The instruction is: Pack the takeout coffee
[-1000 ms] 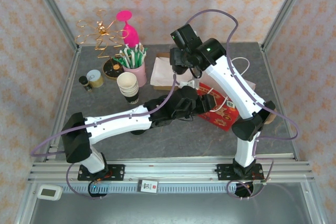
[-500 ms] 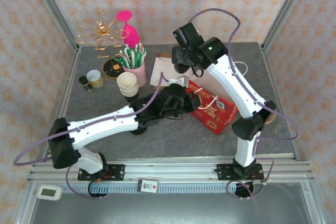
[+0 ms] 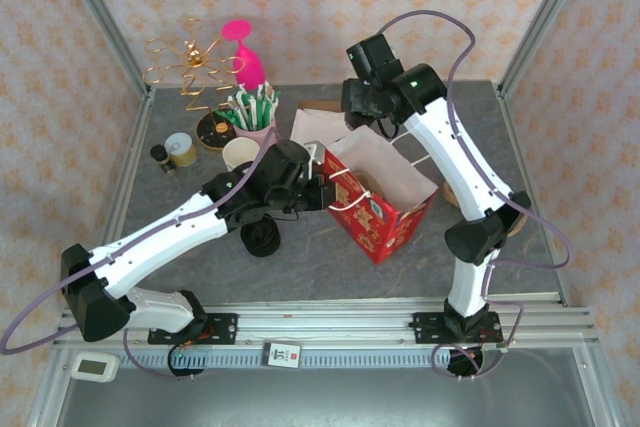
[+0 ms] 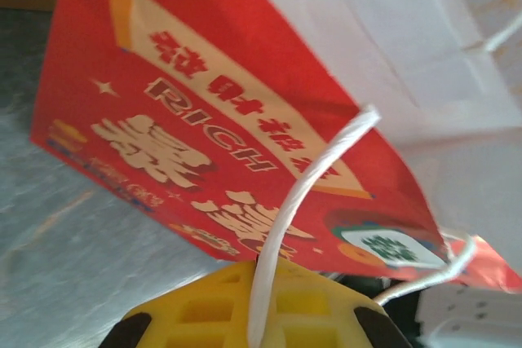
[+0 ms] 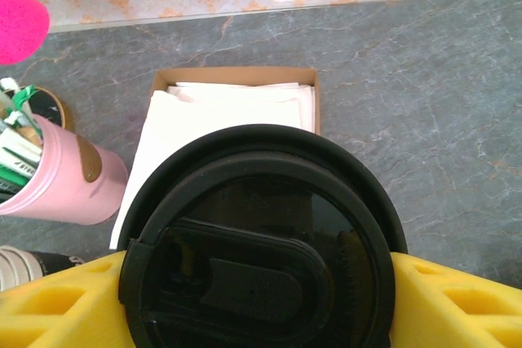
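The bag (image 3: 375,222) stood on the table (image 3: 330,267), with the napkin box (image 3: 310,127) behind it and the cup stack (image 3: 240,153) and straw holder (image 3: 262,133) to its left.

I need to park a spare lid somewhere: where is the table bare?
Bare: the near strip between the red bag and the rail, and the far right corner. Crowded: far left, around the pink straw cup and paper cups.

Bag (image 3: 372,219) mouth open overhead; napkin box (image 3: 310,129) just behind, straw holder (image 3: 258,133) near.

Grey table (image 3: 320,259) carries red bag (image 3: 372,219), pink cup (image 3: 262,139), napkin box (image 3: 312,128), paper cups (image 3: 242,155).
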`<state>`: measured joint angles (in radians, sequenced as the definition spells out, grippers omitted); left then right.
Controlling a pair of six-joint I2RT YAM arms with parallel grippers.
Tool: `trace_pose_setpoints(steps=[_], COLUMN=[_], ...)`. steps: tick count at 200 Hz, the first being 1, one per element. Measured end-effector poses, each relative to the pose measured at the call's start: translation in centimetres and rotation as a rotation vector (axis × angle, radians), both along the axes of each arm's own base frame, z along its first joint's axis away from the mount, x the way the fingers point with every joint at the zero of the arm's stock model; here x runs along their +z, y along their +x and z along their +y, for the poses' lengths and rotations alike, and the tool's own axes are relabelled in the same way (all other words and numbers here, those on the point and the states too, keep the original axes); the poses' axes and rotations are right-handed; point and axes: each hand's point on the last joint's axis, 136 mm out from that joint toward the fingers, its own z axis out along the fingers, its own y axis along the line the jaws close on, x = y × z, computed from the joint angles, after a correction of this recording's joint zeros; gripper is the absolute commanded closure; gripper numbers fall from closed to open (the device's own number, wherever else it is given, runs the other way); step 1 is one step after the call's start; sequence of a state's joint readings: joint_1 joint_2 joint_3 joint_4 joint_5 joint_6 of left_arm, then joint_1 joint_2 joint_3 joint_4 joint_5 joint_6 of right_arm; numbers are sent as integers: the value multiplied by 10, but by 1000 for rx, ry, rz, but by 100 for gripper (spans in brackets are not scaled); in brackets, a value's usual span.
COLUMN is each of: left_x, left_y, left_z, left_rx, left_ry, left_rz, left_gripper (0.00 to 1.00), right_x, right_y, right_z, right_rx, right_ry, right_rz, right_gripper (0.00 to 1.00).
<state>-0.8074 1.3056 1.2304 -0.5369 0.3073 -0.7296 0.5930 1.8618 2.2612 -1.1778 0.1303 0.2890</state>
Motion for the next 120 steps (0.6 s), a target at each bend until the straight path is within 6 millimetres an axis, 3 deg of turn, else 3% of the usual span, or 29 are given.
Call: trace_pose_setpoints(steps=[56,87,111,120], left_x=[19,30,25,22], left_y=[27,35,35,35], left_z=[53,73,82,87], left_rx=[31,35,21,19], left_ry=[125,172,215,232], left_rz=[-60,-95,-94,-88], left_gripper=[100,100,93,82], right_x=[-1,-2,1,4], right_y=[3,1,-4,-7], right_z=[-9,-11,-15,-17], right_rx=[-15,-17,-19,-19], right_ry=[-8,-14,-15,-13], right_rz=[5,14,15,11], right_gripper=[29,29,29,29])
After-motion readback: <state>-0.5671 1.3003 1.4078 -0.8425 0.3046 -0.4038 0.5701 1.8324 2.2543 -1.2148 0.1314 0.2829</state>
